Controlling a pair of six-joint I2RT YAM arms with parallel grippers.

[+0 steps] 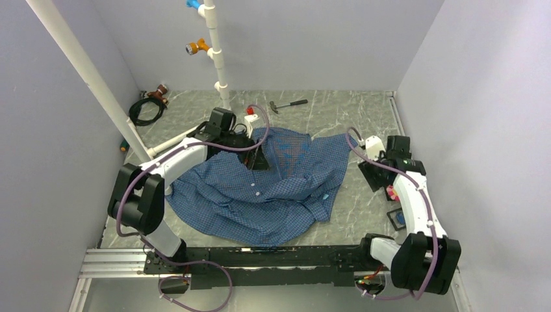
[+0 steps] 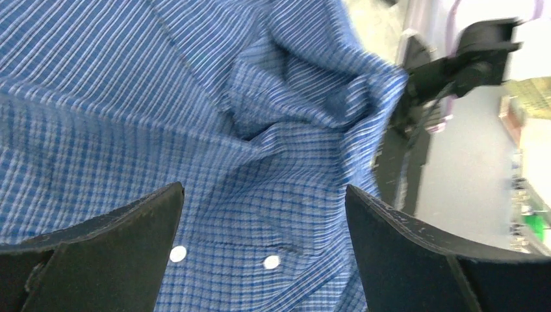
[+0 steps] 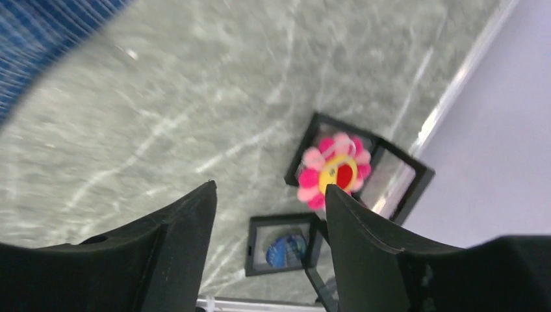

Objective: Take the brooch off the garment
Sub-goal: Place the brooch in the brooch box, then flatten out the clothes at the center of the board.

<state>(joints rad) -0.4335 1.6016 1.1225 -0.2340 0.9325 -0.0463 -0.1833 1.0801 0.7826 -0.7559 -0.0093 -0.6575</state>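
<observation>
Brooch first: it is off the shirt and appears to lie on a black frame at the right side of the table, well apart from the cloth. A second frame with something blue in it sits just beside it.

The right gripper hangs above that spot with its fingers spread and nothing between them. In the right wrist view the brooch sits just past the tip of one finger, not in the gap. So the step in hand looks like the release and the retreat.

To do it well:
- Keep the fingers spread and go straight up. A sideways move risks that finger clipping the brooch or nudging the frame.
- Turn the wrist only once the tips are well above the frame.
- Check that the brooch rests flat and is not hanging off the frame's edge.

The left gripper is spread wide over a fold of the shirt, near two white buttons, and pinches nothing. Whether its tips touch the cloth I cannot tell. It should rise vertically too, so it does not drag the fabric.
</observation>
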